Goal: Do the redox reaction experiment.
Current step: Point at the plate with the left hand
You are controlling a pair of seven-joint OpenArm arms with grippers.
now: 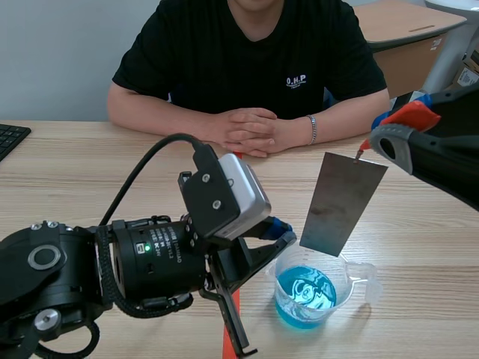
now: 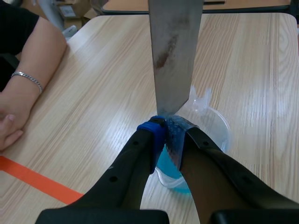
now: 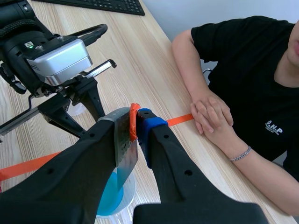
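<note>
Grey metal plate (image 1: 343,202) hung over beaker (image 1: 338,278) of blue liquid (image 1: 305,293).
Plate: flat rect. sheet, dull w/ dark smudges, slightly tilted, top edge held by red clip in right hand (image 3: 135,122); lower edge near beaker rim, above the liquid. Beaker: clear plastic, upright on counter (image 1: 90,172), approx. a third full, bright blue; left hand (image 2: 167,128) shut just above its rim, tab on the opposite side.

Left arm (image 1: 142,262): black, green LED (image 1: 147,247), looped cable (image 1: 142,168), silver camera box (image 1: 243,196). Right gripper (image 3: 138,122): black fingers (image 3: 187,172), blue pads (image 3: 150,125).
</note>
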